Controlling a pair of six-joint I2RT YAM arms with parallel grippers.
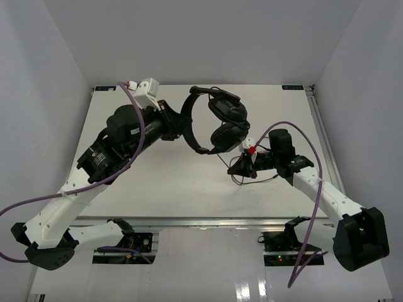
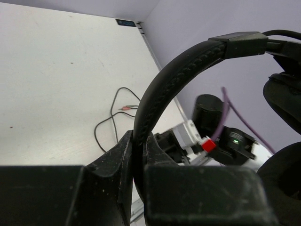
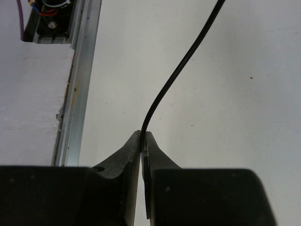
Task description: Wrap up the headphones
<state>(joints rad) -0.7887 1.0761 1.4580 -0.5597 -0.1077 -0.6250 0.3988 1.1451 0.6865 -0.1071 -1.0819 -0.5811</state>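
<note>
Above table [image 1: 157,189], left pincer [image 2: 139,140] clamping stitched arched headband [image 2: 178,70] of headphones [image 1: 228,129], right pincer [image 3: 142,136] pinching thin black cable [image 3: 174,75]

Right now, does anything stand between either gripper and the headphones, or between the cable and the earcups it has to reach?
Nothing visible does. The left gripper is shut on the headband, the right gripper is shut on the cable, and only bare table lies between the cable and the earcups.

no text or label can be read.
</note>
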